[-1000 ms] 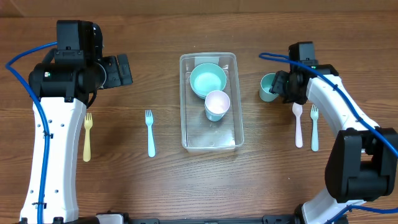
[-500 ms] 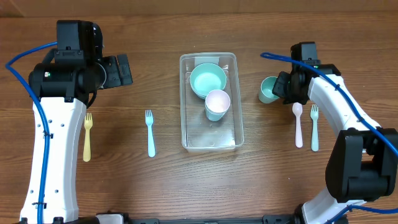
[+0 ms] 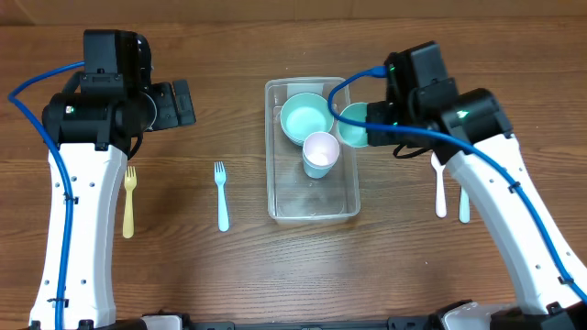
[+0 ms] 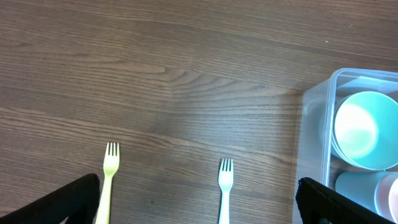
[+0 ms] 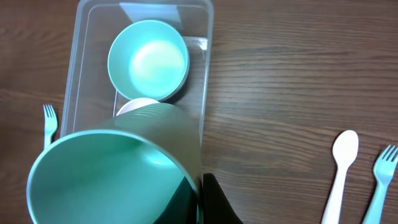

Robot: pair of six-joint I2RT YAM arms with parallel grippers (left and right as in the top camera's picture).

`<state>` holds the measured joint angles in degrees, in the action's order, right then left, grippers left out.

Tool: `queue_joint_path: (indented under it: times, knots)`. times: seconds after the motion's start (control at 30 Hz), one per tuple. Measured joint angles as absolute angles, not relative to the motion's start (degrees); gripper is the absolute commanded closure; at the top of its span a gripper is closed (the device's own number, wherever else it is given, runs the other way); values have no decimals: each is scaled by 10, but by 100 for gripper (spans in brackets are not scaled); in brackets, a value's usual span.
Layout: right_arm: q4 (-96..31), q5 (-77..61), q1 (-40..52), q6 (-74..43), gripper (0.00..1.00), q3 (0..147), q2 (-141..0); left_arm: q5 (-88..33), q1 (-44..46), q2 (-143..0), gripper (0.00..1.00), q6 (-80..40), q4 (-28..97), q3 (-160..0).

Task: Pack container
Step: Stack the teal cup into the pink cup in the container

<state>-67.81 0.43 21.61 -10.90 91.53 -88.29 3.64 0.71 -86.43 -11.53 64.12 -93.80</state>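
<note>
Container (image 3: pixel 312 197) is spotted dead centre on the wooden surface (image 3: pixel 229 275), its long side running away from the robot. It is clear plastic, so the wood grain can be seen through its floor.

Over to the arms. The left arm (image 3: pixel 83 202) is parked at the left side, well apart from the container. The left pincer (image 4: pixel 198 199) is spread wide, with nothing gripped between its dark fingers (image 4: pixel 68 202). The right arm (image 3: pixel 500 192) is stretched in from the right. The right pincer (image 3: pixel 376 124) is clamped on the wall of a teal cup (image 3: pixel 353 126). That cup is held in the air over the container's right rim, near the far end. From the right wrist its mouth is seen tipped toward the camera, with the container below it.

Inside the container, a teal bowl (image 3: pixel 305 117) is seated at the far end. A pale pink cup (image 3: pixel 320 153) is set just beside it, toward the middle. The near half of the floor is left bare.

Down to the cutlery. A yellow fork (image 3: pixel 129 202) is laid at the far left, close by the left arm. A light blue fork (image 3: pixel 221 197) is placed between it and the container. On the right, a pale pink spoon (image 5: pixel 341 168) and another light blue fork (image 5: pixel 382 180) are lined up side by side, partly covered by the right arm in the overhead view.
</note>
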Motion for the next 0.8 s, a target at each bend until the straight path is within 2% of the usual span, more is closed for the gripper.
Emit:
queue_joint_path:
  times: [0.1, 0.2, 0.33, 0.8]
  knots:
    - [-668, 2, 281, -107, 96, 915, -884, 36, 7, -864, 0, -115, 641, -938]
    - [-634, 3, 305, -105, 96, 897, -887, 36, 7, -864, 0, -115, 642, -938]
    - [-592, 3, 309, -105, 96, 872, -918, 36, 7, -864, 0, -115, 641, -938]
    - [-581, 38, 309, -105, 96, 860, -990, 36, 7, -864, 0, -115, 641, -938]
